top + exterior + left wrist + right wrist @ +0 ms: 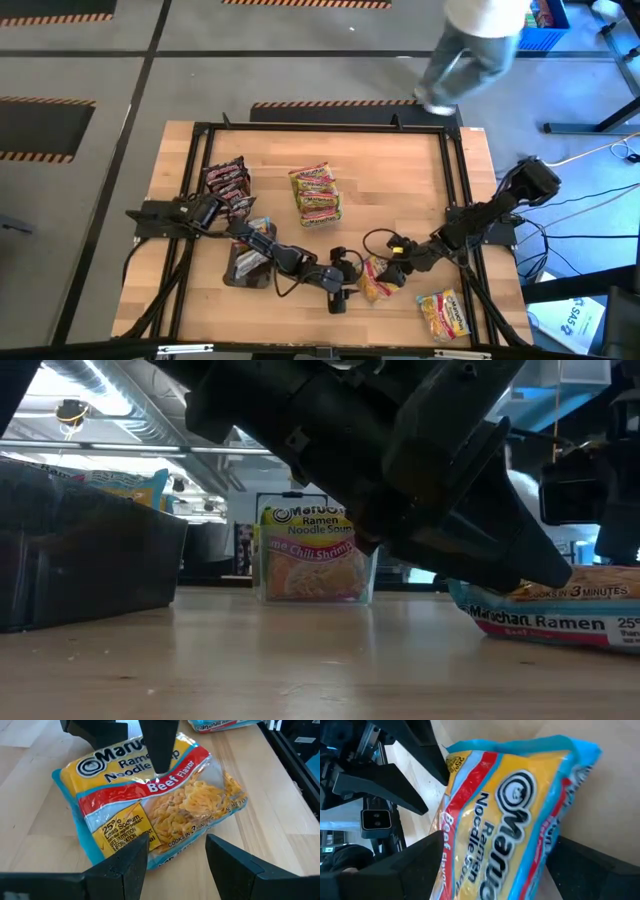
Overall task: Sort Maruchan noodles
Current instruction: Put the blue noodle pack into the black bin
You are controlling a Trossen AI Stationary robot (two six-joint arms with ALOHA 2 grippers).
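My left gripper [172, 852] stood open just before the beef noodle packet [374, 279], which lay flat on the worktop [400, 190]. My right gripper [490, 865] straddled its far end, fingers wide apart. Beyond stood stacked packets [316, 193].

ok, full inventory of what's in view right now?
Beef packet: one, yellow-orange, front centre, between both grippers
Second beef packet: one, yellow-orange, front right corner
Yellow packet stack: count unclear, yellow-green, table centre
Maroon packets: several, dark red, back left
Tray: one, dark, front left, pale packet inside
Table: one, light wood
Person: one, passing behind table
Left gripper: open, beside beef packet
Right gripper: open, astride beef packet
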